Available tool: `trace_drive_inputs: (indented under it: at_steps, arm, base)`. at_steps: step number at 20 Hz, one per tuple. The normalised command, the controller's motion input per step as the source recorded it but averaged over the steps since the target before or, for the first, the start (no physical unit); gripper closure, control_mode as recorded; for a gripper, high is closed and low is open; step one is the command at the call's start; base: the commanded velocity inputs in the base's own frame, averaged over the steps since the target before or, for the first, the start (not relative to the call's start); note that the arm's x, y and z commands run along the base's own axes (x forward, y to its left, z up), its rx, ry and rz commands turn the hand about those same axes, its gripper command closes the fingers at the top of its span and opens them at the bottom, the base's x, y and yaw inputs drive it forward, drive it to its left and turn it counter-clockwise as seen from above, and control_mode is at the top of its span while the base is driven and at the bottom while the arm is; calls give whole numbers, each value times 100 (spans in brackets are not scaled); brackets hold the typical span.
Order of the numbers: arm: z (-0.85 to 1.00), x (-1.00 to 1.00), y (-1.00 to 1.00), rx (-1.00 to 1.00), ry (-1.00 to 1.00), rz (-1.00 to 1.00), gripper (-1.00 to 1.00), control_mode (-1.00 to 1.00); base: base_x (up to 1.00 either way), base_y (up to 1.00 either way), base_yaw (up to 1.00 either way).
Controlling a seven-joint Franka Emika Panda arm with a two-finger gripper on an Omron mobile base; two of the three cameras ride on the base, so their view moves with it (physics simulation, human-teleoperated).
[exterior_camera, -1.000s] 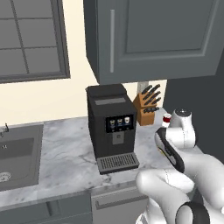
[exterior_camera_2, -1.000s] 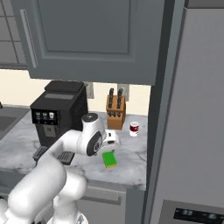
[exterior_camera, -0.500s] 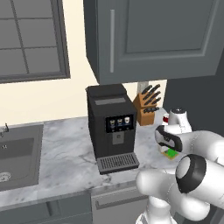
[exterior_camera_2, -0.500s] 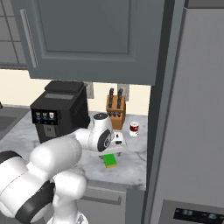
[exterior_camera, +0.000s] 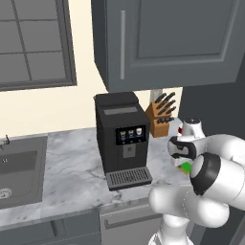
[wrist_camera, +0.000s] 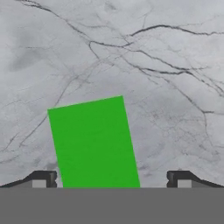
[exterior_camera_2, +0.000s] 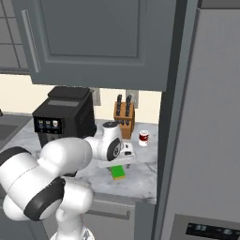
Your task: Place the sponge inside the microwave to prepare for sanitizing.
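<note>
One sponge (wrist_camera: 94, 144) lies flat on the counter (wrist_camera: 166, 65), between the two fingertips (wrist_camera: 43, 178) of the wide-open tool (wrist_camera: 111, 180).

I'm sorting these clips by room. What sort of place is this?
A home kitchen, by the look of it: a marble counter with a sink set in it, a coffee machine, a knife block, and grey cabinets above.

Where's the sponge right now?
The sponge lies flat on the marble counter, under the open gripper, in front of the knife block.
</note>
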Motion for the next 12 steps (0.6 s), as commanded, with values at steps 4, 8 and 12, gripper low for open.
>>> trace_drive_inputs:
  at_steps: [4, 8, 12]
  arm:
    - [-4, 0, 5, 0, 0, 0, -100, -100]
    - [-12, 0, 1, 0, 0, 0, -100, -100]
    - [-22, 0, 0, 0, 0, 0, -100, -100]
  base:
    - [0, 0, 0]
    - [0, 0, 0]
    - [0, 0, 0]
